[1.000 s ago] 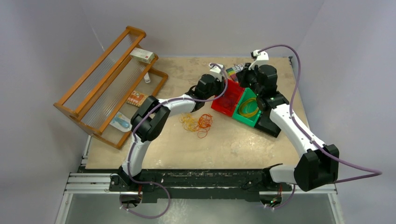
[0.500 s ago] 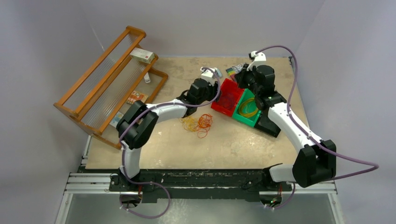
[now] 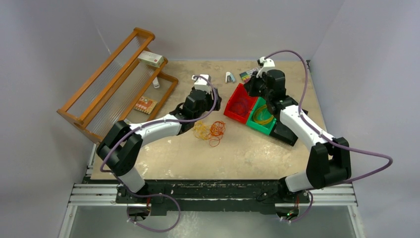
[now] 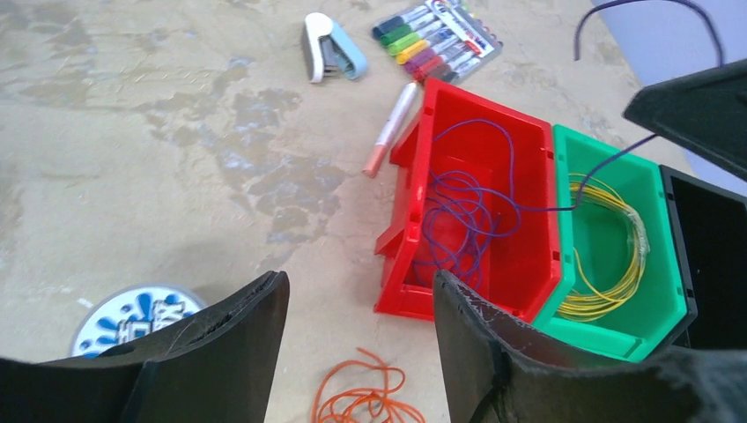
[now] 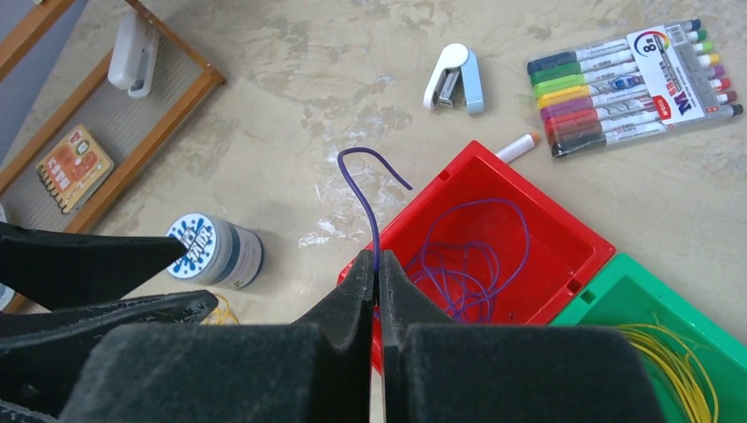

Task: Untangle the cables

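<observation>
Soft, even light from above keeps the table (image 3: 257,148) bright, with only faint, diffuse shadows beneath things. The overhead view is slightly soft in fine detail. In both wrist views the near black fingers (image 4: 220,352) are blurred, while the far table surface is sharp.

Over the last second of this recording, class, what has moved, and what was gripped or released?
The left pincer has drawn back leftwards from over the red bin and opened; nothing sits in it. The right pincer shifted slightly left above that bin, staying shut on a thin purple cable. The green bin and the loose orange and yellow loops lie as before.
</observation>
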Tool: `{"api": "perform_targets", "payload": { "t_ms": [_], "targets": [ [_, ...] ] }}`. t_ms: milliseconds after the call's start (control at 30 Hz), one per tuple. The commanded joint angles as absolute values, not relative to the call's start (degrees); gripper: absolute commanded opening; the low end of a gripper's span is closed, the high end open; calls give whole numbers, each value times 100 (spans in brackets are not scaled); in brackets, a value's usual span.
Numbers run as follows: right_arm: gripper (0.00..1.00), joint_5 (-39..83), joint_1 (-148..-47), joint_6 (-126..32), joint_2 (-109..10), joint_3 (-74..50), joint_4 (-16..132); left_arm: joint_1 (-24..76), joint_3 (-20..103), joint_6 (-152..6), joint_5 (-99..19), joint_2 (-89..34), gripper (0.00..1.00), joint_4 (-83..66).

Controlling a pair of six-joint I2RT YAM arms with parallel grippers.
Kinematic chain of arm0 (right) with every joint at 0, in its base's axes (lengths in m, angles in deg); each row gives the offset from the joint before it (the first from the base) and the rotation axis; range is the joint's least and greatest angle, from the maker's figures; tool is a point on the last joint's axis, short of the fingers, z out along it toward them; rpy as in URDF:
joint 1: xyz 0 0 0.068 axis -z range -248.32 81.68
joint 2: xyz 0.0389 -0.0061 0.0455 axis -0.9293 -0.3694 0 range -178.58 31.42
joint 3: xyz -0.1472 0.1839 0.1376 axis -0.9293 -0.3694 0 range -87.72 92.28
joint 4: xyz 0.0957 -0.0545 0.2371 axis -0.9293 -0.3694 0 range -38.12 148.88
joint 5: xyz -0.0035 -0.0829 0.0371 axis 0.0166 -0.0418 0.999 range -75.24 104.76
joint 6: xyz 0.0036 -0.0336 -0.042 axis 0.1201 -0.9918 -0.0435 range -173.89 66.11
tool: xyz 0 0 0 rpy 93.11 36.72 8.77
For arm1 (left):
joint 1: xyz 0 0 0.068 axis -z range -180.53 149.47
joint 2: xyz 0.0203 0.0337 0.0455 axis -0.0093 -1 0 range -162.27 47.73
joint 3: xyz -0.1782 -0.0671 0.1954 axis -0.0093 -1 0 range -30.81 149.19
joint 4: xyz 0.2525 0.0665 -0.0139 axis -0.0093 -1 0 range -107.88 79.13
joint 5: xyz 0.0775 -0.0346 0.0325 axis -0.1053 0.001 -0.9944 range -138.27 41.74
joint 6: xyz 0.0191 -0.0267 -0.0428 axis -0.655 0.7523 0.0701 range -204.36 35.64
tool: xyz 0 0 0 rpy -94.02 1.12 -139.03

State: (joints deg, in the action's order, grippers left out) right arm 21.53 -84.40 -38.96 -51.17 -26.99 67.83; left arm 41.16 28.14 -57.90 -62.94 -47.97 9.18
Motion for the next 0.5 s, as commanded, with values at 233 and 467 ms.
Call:
{"api": "perform_targets", "payload": {
  "t_ms": [233,467],
  "targets": [
    [0,2317,-8423,-3775,-5481,-2679,6986,3710,2633,-5207,-6425,-4268,61,-21],
    [0,1999,-8432,-3945,-6279,-2399,6954,3712,2347,-5281,-6708,-3901,66,-375]
  ]
}}
